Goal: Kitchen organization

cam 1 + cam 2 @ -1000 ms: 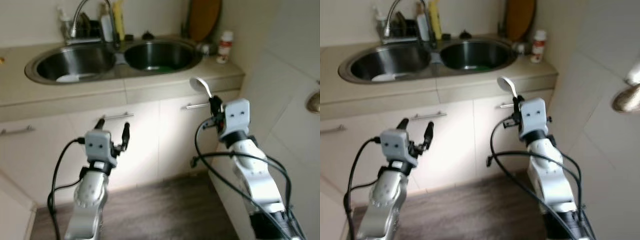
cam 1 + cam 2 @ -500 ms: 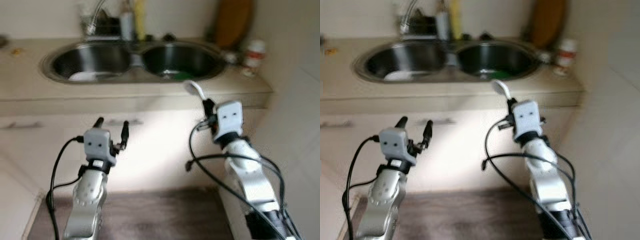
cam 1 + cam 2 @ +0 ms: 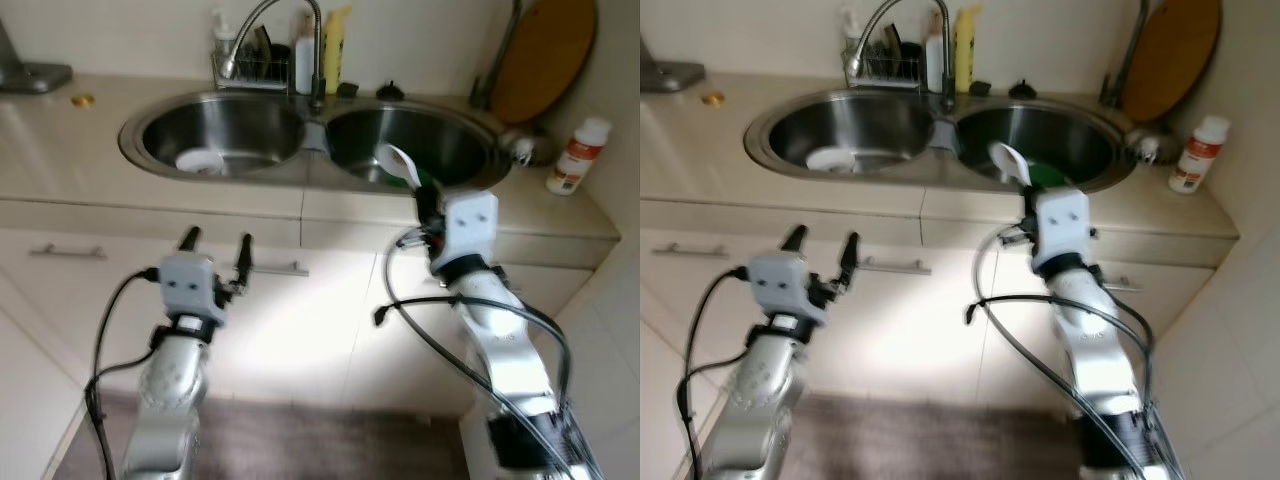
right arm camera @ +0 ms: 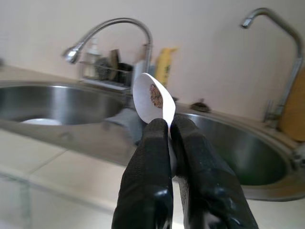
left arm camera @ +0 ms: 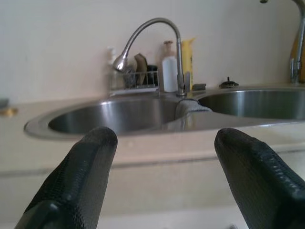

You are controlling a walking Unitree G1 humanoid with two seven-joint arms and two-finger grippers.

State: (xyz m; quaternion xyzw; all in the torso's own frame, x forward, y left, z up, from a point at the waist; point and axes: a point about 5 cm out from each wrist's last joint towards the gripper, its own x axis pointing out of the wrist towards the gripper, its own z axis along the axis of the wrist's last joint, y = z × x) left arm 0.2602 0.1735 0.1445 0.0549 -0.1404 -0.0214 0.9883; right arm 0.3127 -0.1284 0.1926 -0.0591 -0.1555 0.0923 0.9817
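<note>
the right gripper (image 4: 170, 131) is clamped tight on the handle of a white spoon (image 4: 153, 98), whose soiled bowl sticks up past the fingertips, just before the double sink (image 3: 300, 165). the left gripper (image 3: 215, 245) hangs spread wide, holding nothing, before the cabinet front.

Beige desk (image 3: 90, 150) runs along wall, double steel sink (image 3: 310, 140) set into it. White dish (image 3: 200, 160) in left basin, green item (image 3: 1045, 173) in right basin. Wire rack (image 3: 250, 70) with bottles behind faucet (image 3: 275, 30). White bottle (image 3: 577, 156) on desk at right, round wooden board (image 3: 545, 55) leaning on wall behind it. Small gold item (image 3: 82, 100) on desk at left.
</note>
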